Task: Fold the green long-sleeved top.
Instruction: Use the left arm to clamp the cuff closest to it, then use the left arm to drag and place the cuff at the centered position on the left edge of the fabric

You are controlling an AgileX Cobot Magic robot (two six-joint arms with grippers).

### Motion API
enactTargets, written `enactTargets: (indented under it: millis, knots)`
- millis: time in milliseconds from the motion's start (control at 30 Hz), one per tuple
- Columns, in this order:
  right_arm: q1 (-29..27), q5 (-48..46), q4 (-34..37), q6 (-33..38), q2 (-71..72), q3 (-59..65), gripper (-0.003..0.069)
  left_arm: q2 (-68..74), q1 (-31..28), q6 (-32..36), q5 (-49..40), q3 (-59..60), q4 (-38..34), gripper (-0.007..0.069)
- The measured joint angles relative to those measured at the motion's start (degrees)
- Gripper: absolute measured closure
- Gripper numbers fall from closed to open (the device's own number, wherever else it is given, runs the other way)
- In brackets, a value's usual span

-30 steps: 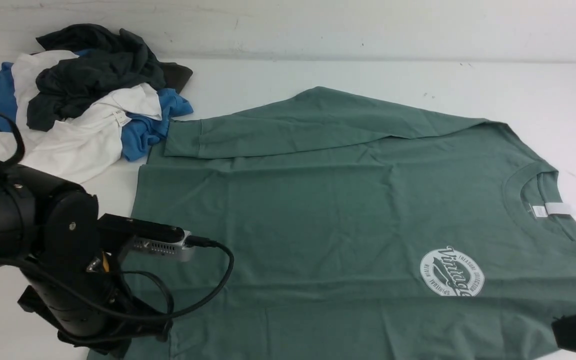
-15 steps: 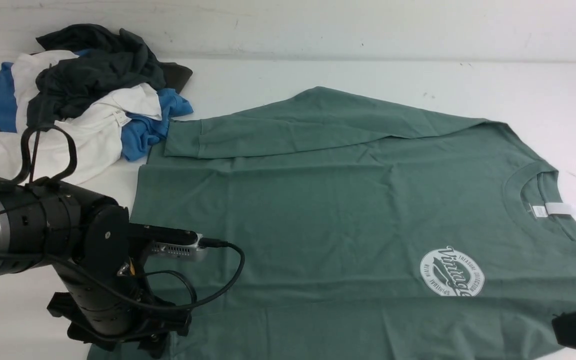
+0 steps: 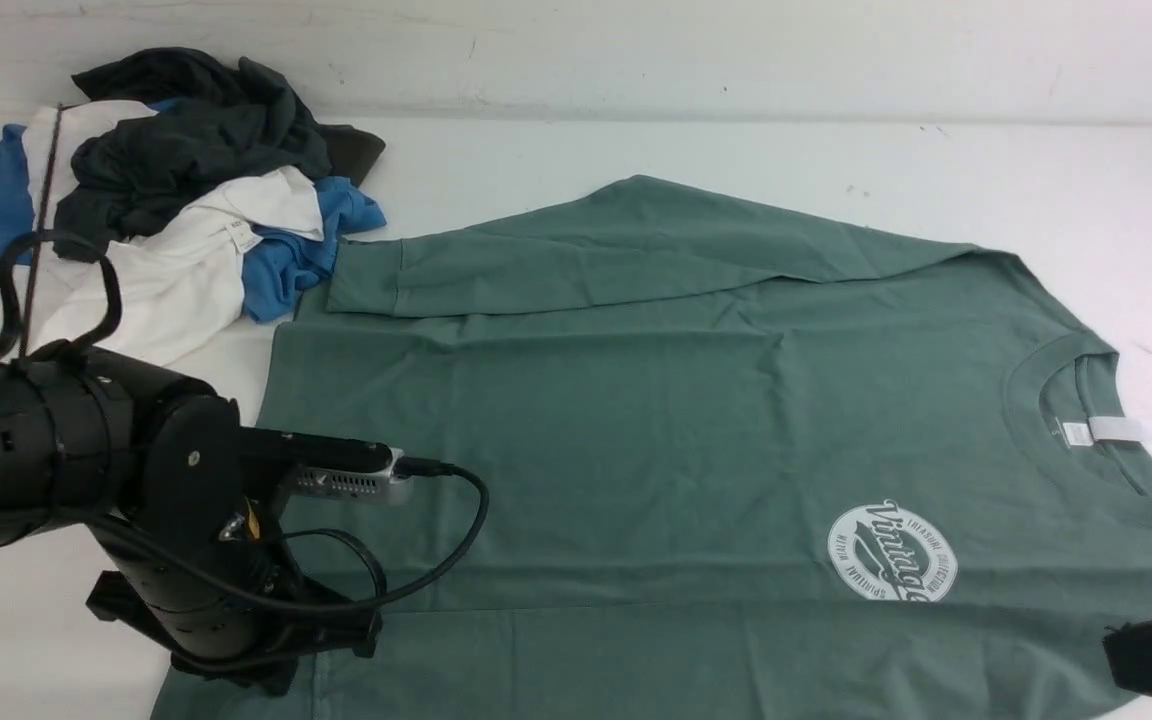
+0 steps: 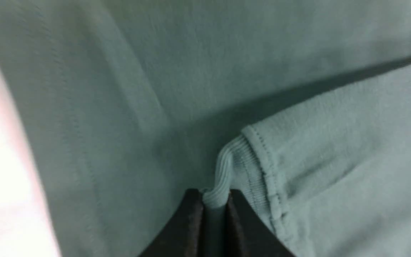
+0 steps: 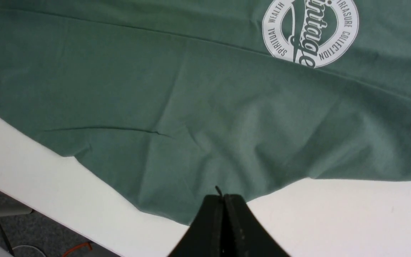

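Since half a second earlier, our left gripper (image 4: 215, 201) had eased toward the clothes pile (image 3: 166, 200), dragging the green long-sleeved top (image 3: 656, 420) slightly that way. It lay flat, hem nearest the pile, collar well away. Left jaws pinched the ribbed cuff (image 4: 223, 171); our right gripper (image 5: 222, 200) stood closed and empty above the top's edge far from the pile.

Left tool (image 4: 215, 205), right tool (image 5: 223, 198): one clamped, one closed and empty.
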State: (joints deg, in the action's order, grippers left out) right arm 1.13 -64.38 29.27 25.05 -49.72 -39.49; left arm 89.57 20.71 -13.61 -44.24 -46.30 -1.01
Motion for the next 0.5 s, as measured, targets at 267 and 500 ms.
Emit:
enactTargets:
  millis: [267, 500]
  knots:
    - [0.0, 0.0, 0.0, 0.0, 0.0, 0.0, 0.0673, -8.1, 0.0, 0.2, -3.3, -3.4, -0.5, 0.0585]
    - [0.0, 0.2, 0.1, 0.0, 0.0, 0.0, 0.0672, -7.2, 0.0, 2.4, -8.4, -22.4, 0.6, 0.0585]
